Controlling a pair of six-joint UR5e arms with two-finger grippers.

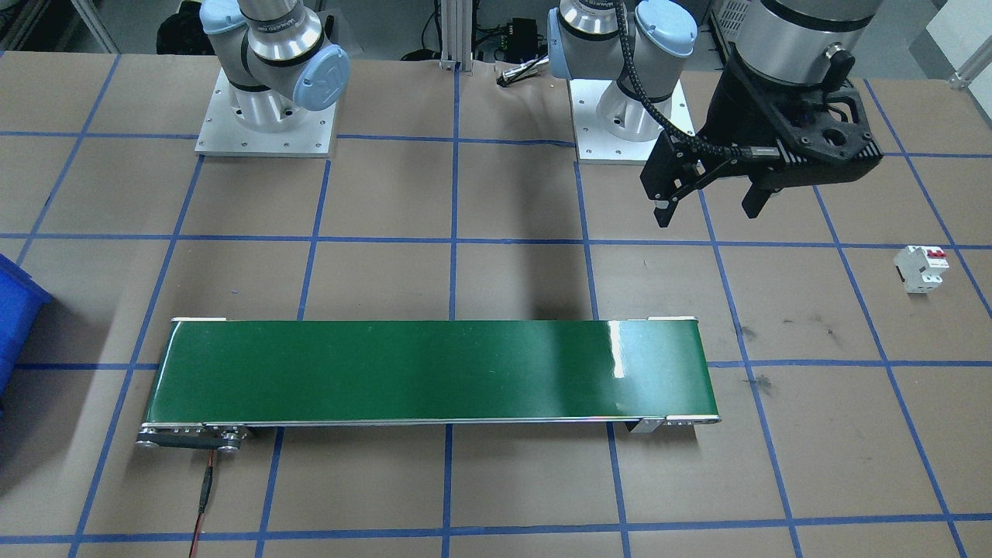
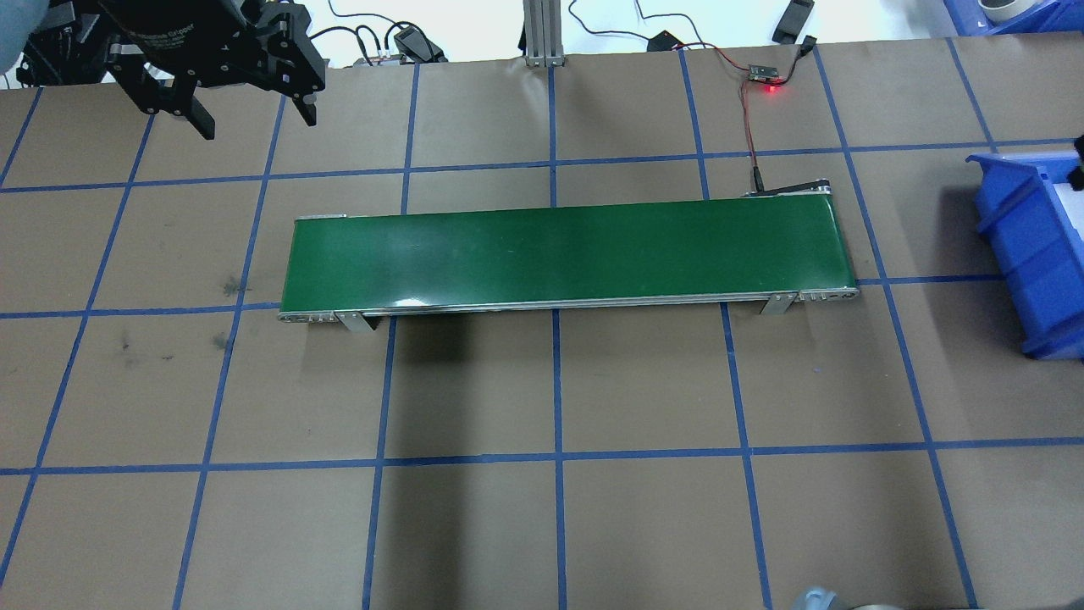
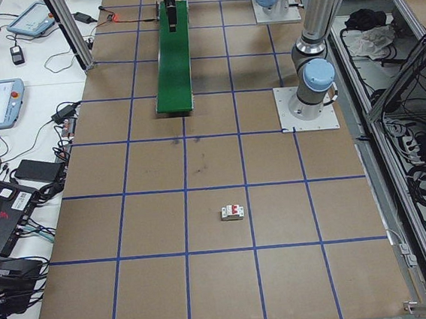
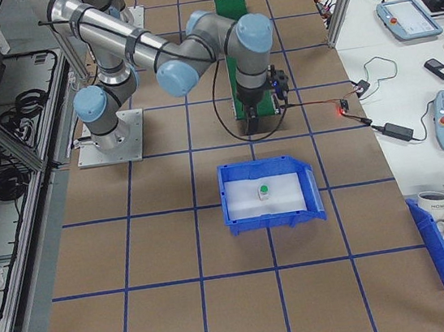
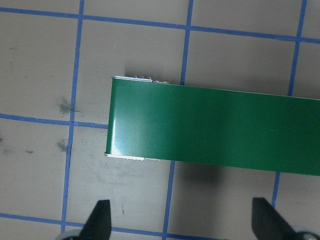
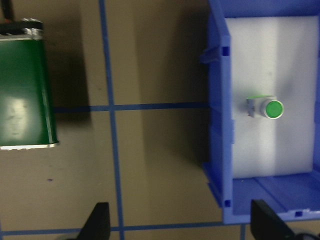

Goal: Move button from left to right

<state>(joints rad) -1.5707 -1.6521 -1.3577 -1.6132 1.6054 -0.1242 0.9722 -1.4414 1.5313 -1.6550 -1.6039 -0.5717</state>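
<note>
The button, with its round green cap, lies on the white floor of the blue bin; the exterior right view shows the button in the same bin. My right gripper hangs open and empty between the green conveyor belt and the bin, well above the table. My left gripper is also open and empty. It hovers high near the other end of the belt, and the left wrist view looks down on that end of the belt.
A white circuit breaker with red switches lies on the brown paper beyond the belt's left-arm end. Blue tape lines grid the table. A red and black cable runs from the belt's motor end to a small board.
</note>
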